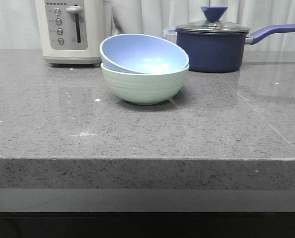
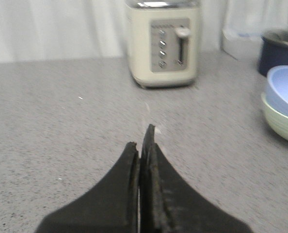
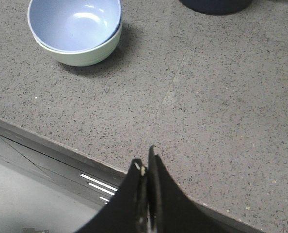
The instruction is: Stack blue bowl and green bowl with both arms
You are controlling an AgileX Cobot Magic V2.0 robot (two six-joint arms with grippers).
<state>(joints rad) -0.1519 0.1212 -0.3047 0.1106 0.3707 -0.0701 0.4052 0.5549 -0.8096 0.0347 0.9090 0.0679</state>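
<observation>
The blue bowl (image 1: 142,55) rests tilted inside the green bowl (image 1: 145,85) in the middle of the counter, its left rim raised. Both bowls also show in the right wrist view, blue bowl (image 3: 73,23) nested in the green bowl (image 3: 88,54), and at the edge of the left wrist view, blue bowl (image 2: 284,91) over green bowl (image 2: 281,124). My left gripper (image 2: 141,138) is shut and empty, well off to the left of the bowls above the counter. My right gripper (image 3: 145,158) is shut and empty, over the counter's front edge, far from the bowls. Neither arm shows in the front view.
A cream toaster (image 1: 73,30) stands at the back left. A dark navy lidded saucepan (image 1: 214,44) sits at the back right, its handle pointing right. The grey stone counter (image 1: 137,129) ends in a front edge (image 1: 147,159) with a drop below.
</observation>
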